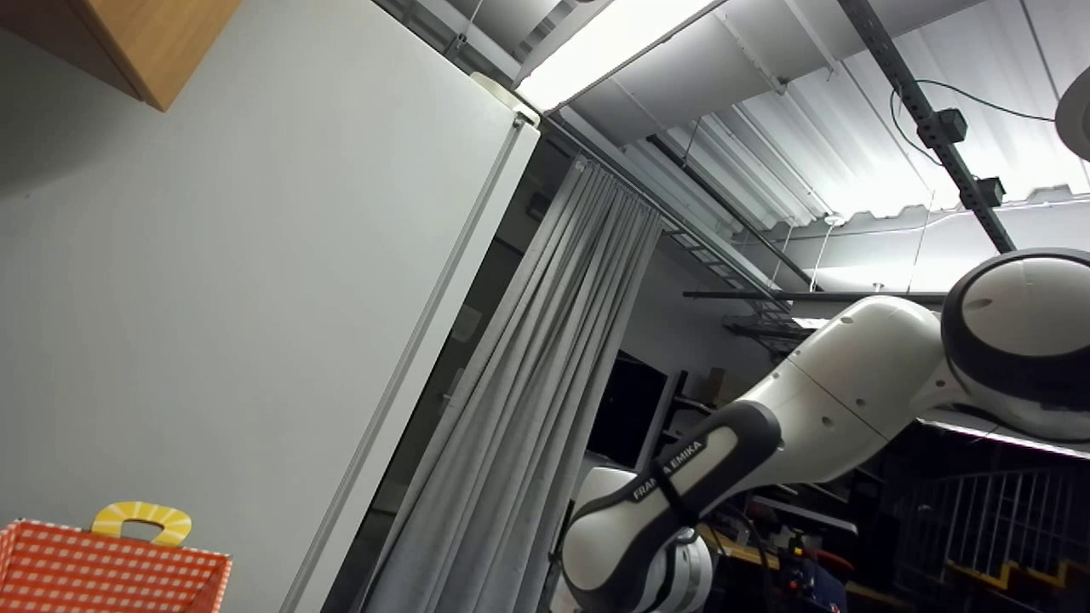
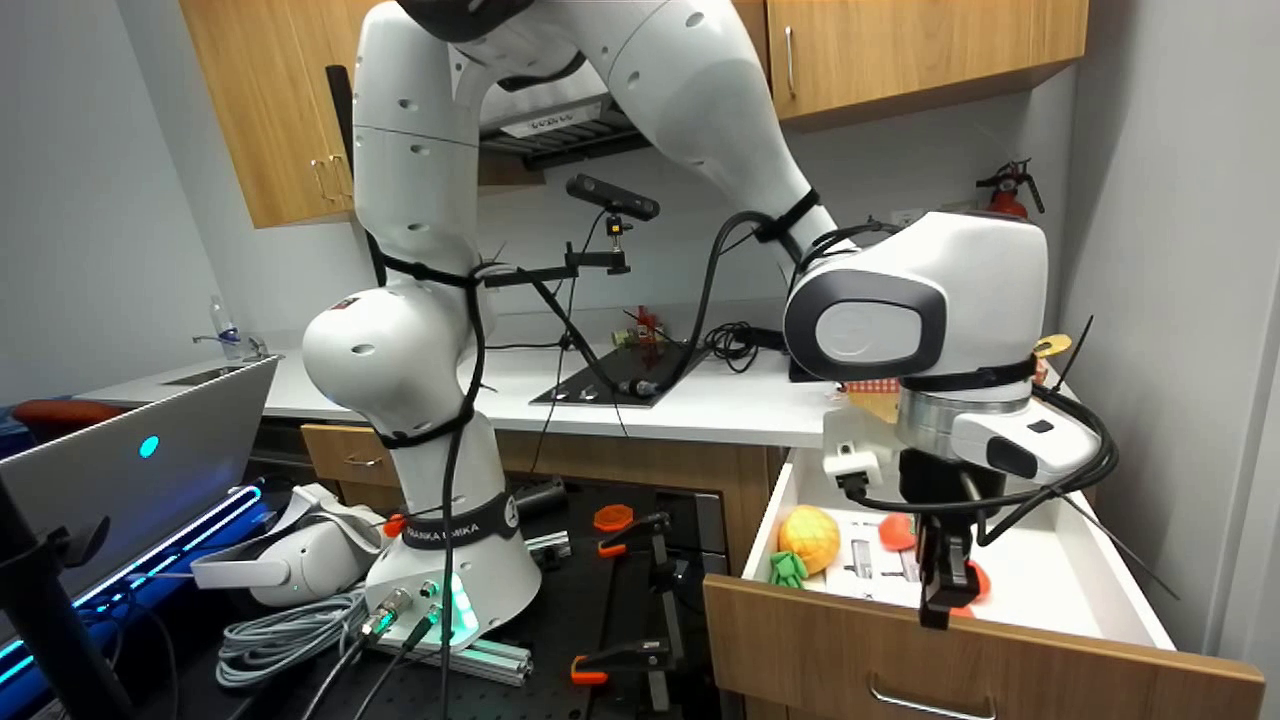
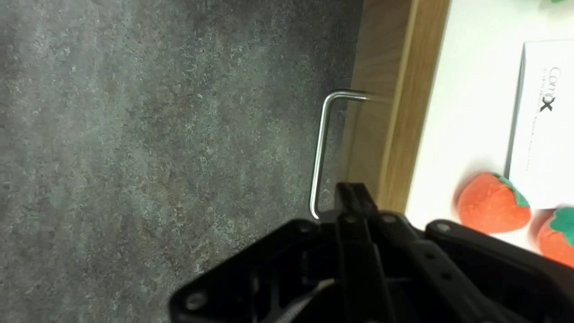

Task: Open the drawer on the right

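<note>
Drawer [image 2: 790, 640] under the right front corner of the desk [image 2: 740, 415] stands open, its white inside showing and its wooden front well apart from the desk's front edge. A bent metal handle [image 3: 319, 157] is fixed to that front, above a grey floor [image 3: 157, 157] in the wrist view.

The gripper [image 3: 354, 190] points down at the end of the arm [image 2: 700, 100], beyond the desk's front edge near the right corner. Its two fingers are together, a thin line between them. In the wrist view the fingertips show over the wooden front, near an end of the handle; I cannot tell whether they touch wood or metal.

Inside the drawer a yellow stuffed pineapple [image 2: 810, 538] with a green top lies by the left wall. A white box [image 3: 542, 143] lies flat near it. A red stuffed fruit [image 3: 491, 206] with green leaves lies just beside a corner of the box, near a second red fruit [image 3: 560, 237].

On the desk, a black cooktop [image 2: 590, 382] sits at the front edge, a coil of black cable [image 2: 735, 342] just beside it. A red-checked basket [image 1: 94, 562], seen in both exterior views, stands toward the desk's right edge.
</note>
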Robot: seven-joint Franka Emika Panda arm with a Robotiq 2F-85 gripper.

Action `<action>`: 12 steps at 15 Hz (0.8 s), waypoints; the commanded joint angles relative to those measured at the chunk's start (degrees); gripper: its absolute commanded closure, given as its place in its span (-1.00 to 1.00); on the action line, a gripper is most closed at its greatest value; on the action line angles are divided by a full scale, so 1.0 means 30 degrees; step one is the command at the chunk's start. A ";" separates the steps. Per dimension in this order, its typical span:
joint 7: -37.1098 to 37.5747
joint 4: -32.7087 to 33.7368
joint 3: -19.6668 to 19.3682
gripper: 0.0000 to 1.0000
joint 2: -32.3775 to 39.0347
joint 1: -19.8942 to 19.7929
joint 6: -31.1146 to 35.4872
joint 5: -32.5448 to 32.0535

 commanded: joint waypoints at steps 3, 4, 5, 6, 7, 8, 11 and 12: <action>-0.0296 -0.1307 0.0425 1.00 -0.2733 -0.0563 -0.0107 0.0121; -0.0504 -0.1522 0.0562 1.00 -0.3283 -0.0592 -0.0122 0.0314; -0.0712 -0.1765 0.0715 1.00 -0.3861 -0.0569 -0.0131 0.0538; -0.0896 -0.1938 0.0853 1.00 -0.4352 -0.0534 -0.0148 0.0750; -0.1121 -0.2152 0.1034 1.00 -0.4892 -0.0481 -0.0214 0.1031; -0.1390 -0.2305 0.1208 1.00 -0.5340 -0.0427 -0.0377 0.1385; -0.2581 -0.2936 0.1760 1.00 -0.6741 -0.0086 -0.0574 0.3000; -0.3013 -0.3132 0.1885 1.00 -0.7126 0.0038 -0.0658 0.3515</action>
